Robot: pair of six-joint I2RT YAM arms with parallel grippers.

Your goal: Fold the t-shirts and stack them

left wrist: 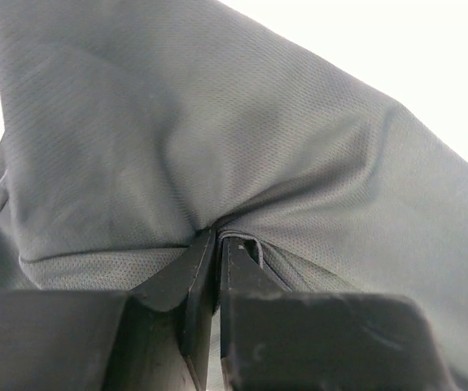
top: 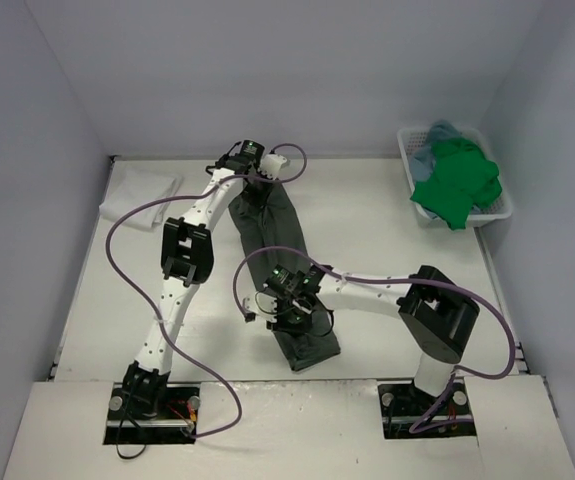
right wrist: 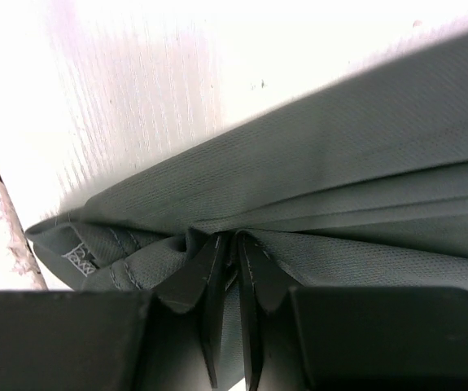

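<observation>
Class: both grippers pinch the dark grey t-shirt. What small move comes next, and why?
Probably open the left gripper and let go of the dark grey t-shirt: it lies as a long narrow strip, pinched at its far end by the left and near end by the right.
</observation>
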